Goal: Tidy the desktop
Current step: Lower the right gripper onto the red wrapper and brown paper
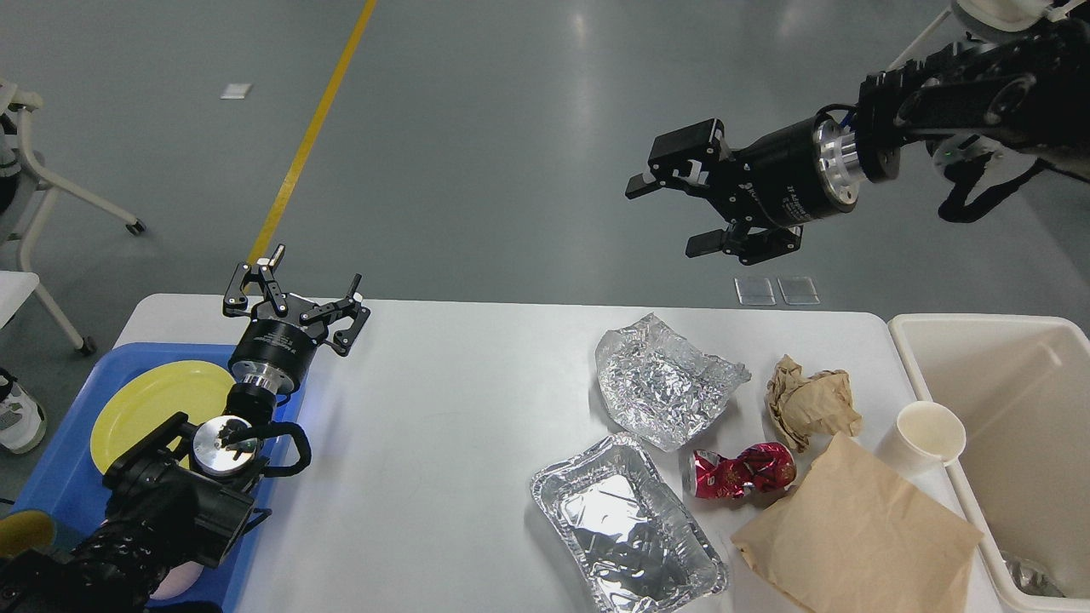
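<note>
The white desktop [443,443] carries litter on its right half: a crumpled foil sheet [664,379], a foil tray [626,528], a crushed red can [741,472], a crumpled brown paper ball [809,400], a flat brown paper bag [851,532] and a white paper cup [924,434]. My right gripper [677,213] is open and empty, high above the table's far edge, beyond the foil sheet. My left gripper [294,294] is open and empty at the far left, above the blue tray's far right corner.
A blue tray [60,477] with a yellow plate [149,404] sits at the left edge. A cream bin [1022,426] stands at the right end of the table, with foil scraps at its bottom. Chairs stand on the grey floor at far left and far right.
</note>
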